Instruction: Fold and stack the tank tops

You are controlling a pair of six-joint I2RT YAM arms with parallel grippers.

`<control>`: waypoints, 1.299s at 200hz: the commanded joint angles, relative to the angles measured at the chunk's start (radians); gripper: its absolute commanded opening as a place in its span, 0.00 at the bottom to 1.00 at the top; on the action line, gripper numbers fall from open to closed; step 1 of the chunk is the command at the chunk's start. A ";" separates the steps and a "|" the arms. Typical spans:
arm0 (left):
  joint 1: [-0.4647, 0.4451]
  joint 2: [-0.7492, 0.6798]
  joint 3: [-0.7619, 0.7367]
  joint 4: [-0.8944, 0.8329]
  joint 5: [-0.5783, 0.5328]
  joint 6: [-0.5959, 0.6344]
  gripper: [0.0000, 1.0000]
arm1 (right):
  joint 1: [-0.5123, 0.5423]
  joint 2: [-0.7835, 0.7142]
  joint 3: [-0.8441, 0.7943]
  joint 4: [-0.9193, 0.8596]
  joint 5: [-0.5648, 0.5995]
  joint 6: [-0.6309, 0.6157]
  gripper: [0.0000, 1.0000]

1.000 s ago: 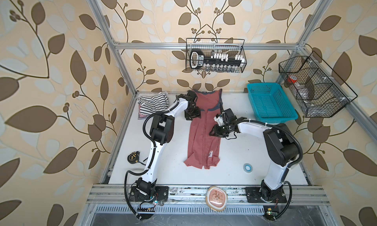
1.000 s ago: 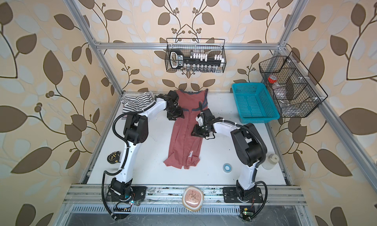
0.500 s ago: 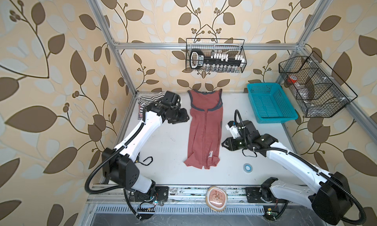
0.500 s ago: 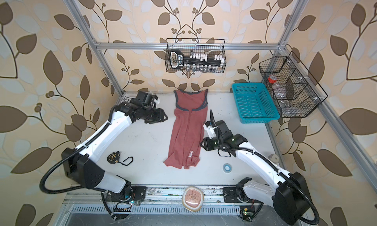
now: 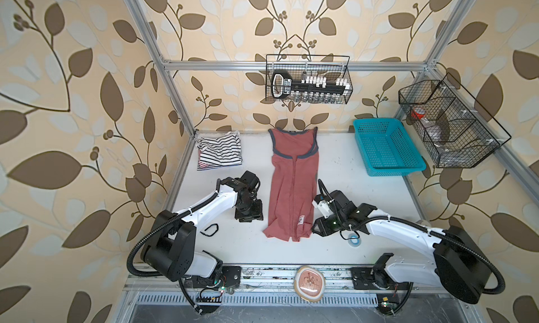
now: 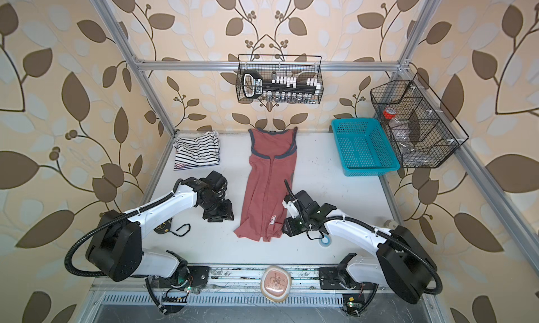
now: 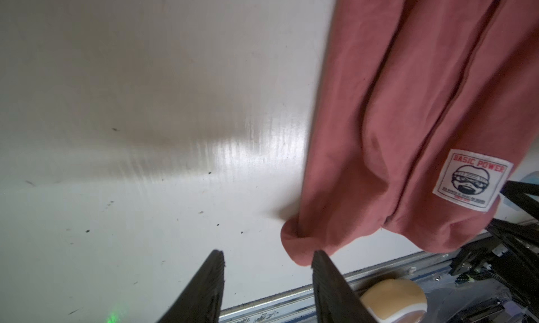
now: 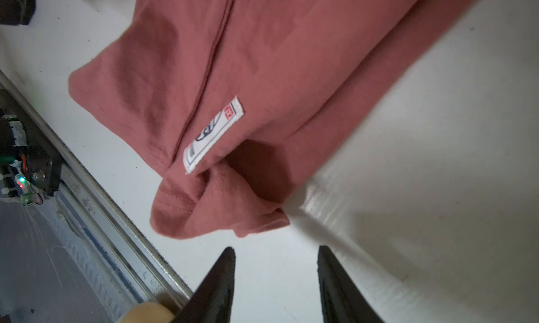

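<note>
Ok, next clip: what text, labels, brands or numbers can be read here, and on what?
"BASIC POWER": on the white label sewn near the hem of the dusty red tank top.
Fine print lower on that label: too small to read.
Black device in the back wire basket: its label print is too small to read.

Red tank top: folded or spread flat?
Partly folded: the red tank top has both sides turned in, meeting along the middle, but lies full length.
</note>
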 commanded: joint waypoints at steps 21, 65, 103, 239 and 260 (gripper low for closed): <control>-0.017 -0.040 -0.037 0.022 0.018 -0.032 0.52 | 0.012 0.097 0.007 0.091 -0.009 -0.064 0.48; -0.021 -0.040 -0.042 0.025 0.015 -0.038 0.54 | 0.040 0.106 0.021 0.108 -0.025 -0.089 0.45; -0.023 -0.032 -0.046 0.028 0.015 -0.040 0.55 | 0.054 0.074 0.020 0.105 -0.030 -0.109 0.34; -0.033 -0.182 -0.148 0.080 0.032 -0.231 0.54 | 0.064 -0.162 -0.052 -0.024 -0.025 0.194 0.00; -0.034 -0.222 -0.169 0.102 0.022 -0.299 0.54 | 0.063 -0.186 -0.084 -0.017 0.006 0.345 0.00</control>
